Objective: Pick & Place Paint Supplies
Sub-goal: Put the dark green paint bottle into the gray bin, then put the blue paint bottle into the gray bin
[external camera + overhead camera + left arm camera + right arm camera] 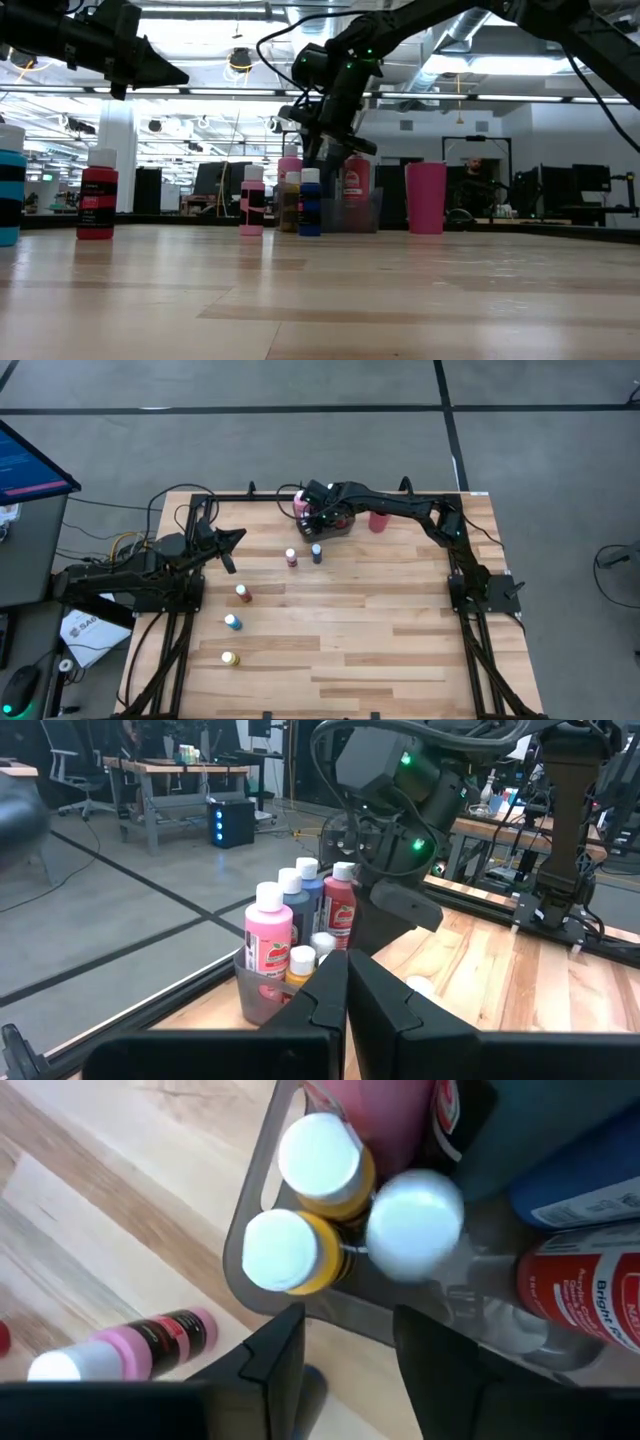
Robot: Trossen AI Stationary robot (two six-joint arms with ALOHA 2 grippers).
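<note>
The right gripper's (345,1345) fingers stand apart, empty, over the near wall of the grey tray (262,1190), where yellow bottles (285,1252) stand packed. Loose bottles (291,558) stand on the table (380,630). The left gripper (236,540), fingers pressed together, hovers apart.

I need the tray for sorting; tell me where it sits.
In the high view the grey tray sits at the table's far edge, centre, directly under the right gripper, with the pink cup beside it.
</note>
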